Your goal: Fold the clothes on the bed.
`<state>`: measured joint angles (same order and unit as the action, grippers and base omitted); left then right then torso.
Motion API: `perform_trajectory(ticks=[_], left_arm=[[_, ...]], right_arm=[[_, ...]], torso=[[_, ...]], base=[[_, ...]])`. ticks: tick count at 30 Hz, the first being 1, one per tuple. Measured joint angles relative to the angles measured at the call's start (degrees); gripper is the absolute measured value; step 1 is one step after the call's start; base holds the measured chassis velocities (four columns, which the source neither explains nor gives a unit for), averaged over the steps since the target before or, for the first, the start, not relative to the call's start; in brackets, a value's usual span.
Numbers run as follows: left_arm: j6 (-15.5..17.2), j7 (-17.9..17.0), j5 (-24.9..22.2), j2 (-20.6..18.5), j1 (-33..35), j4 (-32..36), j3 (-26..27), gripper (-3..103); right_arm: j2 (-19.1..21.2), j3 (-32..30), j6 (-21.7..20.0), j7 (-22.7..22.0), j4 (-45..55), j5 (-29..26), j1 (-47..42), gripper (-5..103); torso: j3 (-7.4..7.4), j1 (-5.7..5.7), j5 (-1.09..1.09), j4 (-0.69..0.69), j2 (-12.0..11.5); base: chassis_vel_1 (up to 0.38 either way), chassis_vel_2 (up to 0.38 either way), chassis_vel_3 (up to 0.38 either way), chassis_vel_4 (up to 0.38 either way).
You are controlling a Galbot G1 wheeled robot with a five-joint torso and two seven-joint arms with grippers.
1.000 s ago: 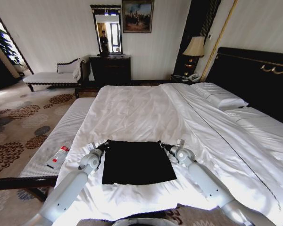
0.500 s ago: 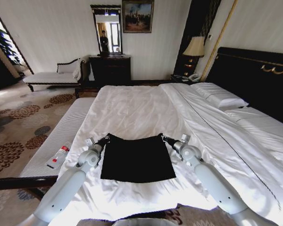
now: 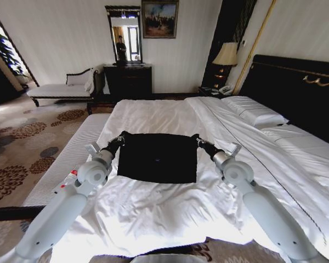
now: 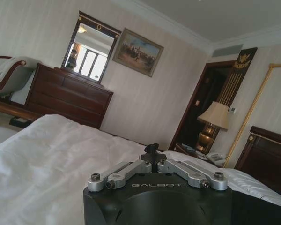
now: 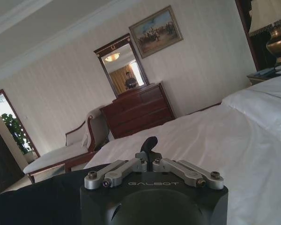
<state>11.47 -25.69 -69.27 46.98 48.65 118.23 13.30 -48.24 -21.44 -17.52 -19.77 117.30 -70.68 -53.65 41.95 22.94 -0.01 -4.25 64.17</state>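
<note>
Black shirt held stretched over the white bed.

The large white-sheeted bed (image 3: 153, 219) lies below the black soft-fabric T-shirt (image 3: 157, 158) near its foot edge, midway across; the left gripper (image 3: 121, 138) and right gripper (image 3: 197, 142) each pinch a far corner, jaws closed on cloth.

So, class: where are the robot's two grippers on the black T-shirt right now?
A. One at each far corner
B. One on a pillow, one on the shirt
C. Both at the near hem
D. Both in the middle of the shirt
A: the left gripper and right gripper each pinch a far corner of the black T-shirt above the bed.
</note>
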Motion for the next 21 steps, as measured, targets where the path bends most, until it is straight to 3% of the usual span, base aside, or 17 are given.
perform_trajectory(ticks=[6, 21], left_arm=[[-0.5, 0.0, -0.7, -1.5, 1.8, 3.0, 2.8, 1], [-2.0, -0.3, -2.0, -1.5, 1.2, 6.0, 4.2, 1]], right_arm=[[2.2, -3.6, 0.4, -0.6, 4.3, -1.7, -1.5, 0], [2.0, -6.3, 2.6, -1.6, 7.7, -2.2, -2.2, 0]], torso=[[0.00, -0.01, 0.00, 0.00, 0.0], [0.00, 0.00, 0.00, 0.00, 0.0]], base=[[0.000, 0.000, 0.000, 0.000], [0.000, 0.000, 0.000, 0.000]])
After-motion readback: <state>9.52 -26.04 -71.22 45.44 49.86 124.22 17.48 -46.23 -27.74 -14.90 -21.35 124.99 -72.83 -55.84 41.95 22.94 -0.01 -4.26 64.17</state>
